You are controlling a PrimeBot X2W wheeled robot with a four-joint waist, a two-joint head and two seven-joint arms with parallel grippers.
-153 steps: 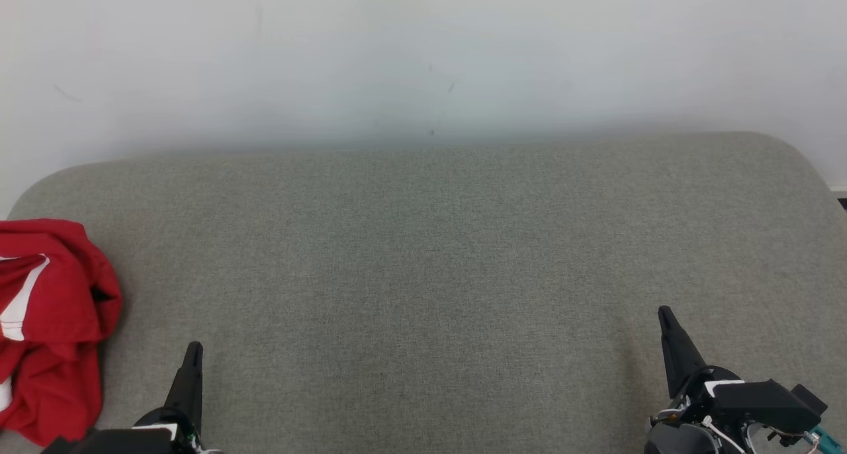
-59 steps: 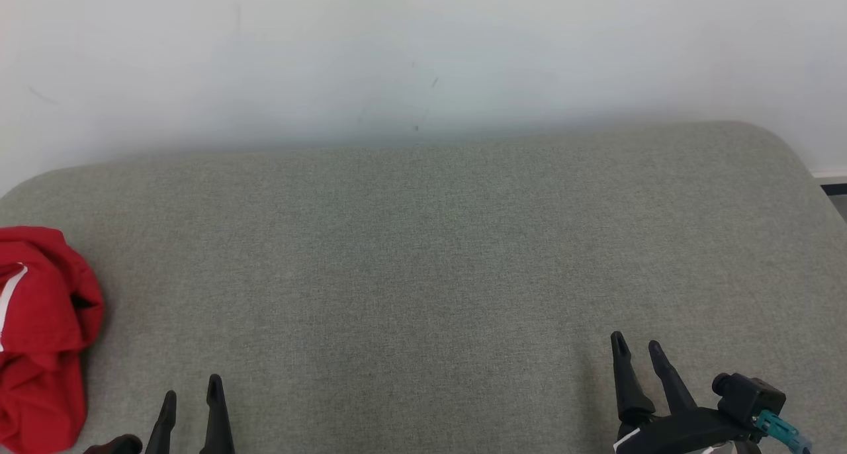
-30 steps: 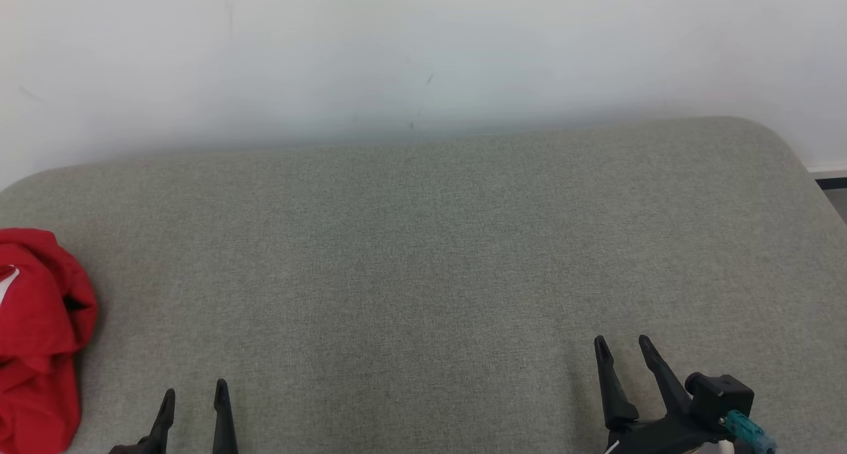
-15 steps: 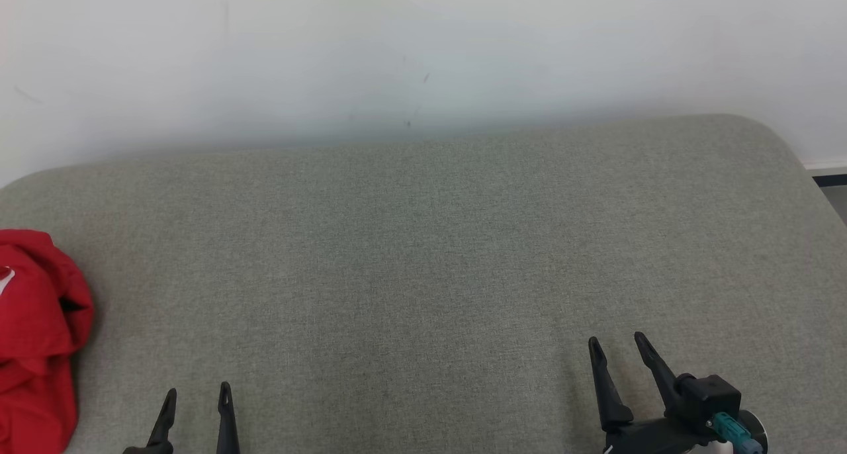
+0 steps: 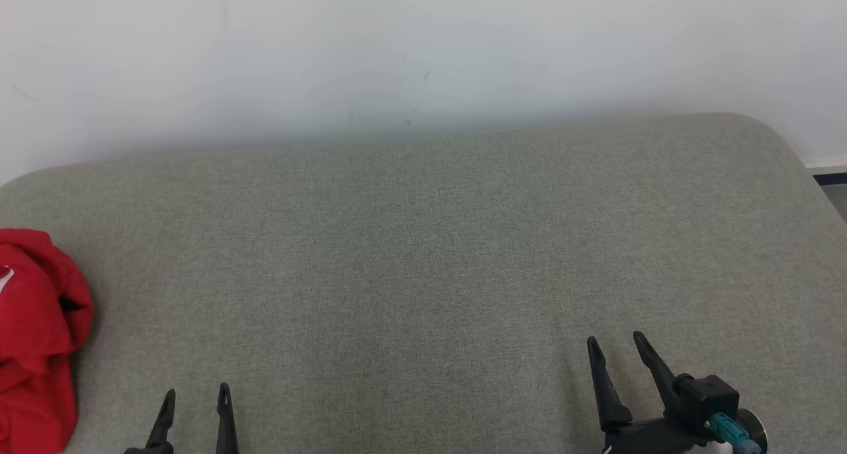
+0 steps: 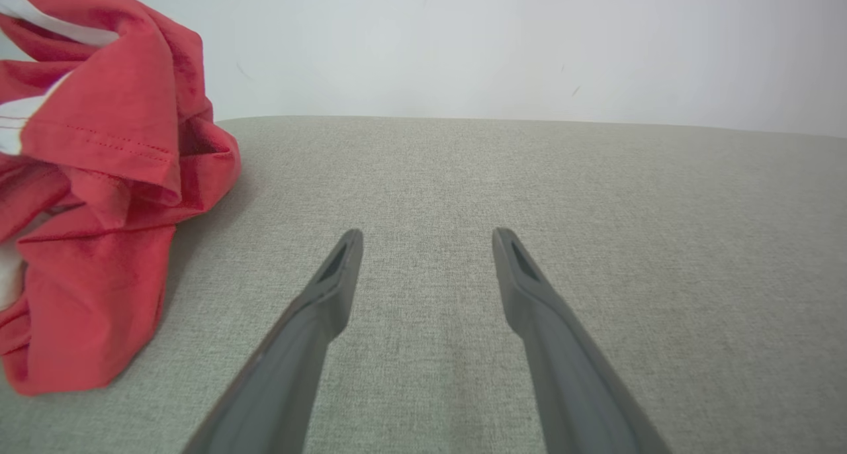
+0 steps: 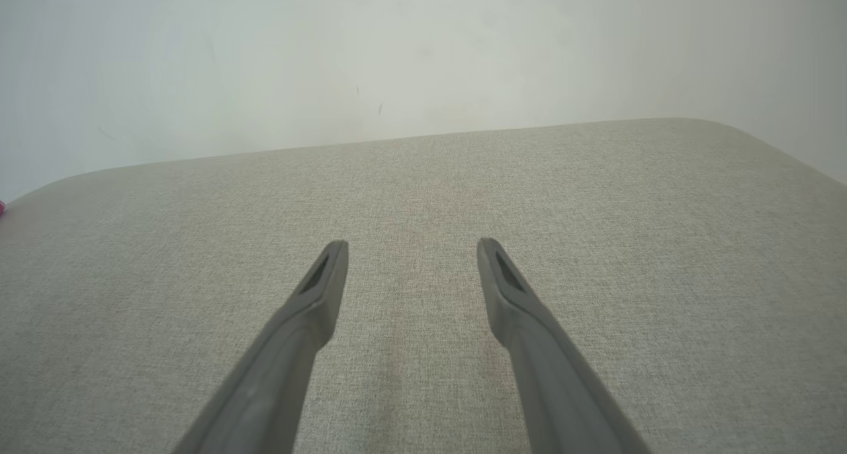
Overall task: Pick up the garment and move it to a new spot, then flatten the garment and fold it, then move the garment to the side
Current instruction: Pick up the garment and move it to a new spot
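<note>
both left fingers [image 5: 226, 421] and right fingers [image 5: 603, 384] gape wide, empty; pickup likely needs a leftward reach to the red shirt [image 5: 33, 335].

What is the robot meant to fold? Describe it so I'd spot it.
Look at the wide grey-green cushion against the white wall. At its left edge lies a crumpled red garment with white stripes. Its red folds stand out from the plain flat fabric around.

left tool [image 5: 198, 390]: two slim black tapered fingers [image 5: 227, 417] | right tool [image 5: 615, 337]: same, black housing [image 5: 705, 396], teal connector [image 5: 724, 426]
</note>
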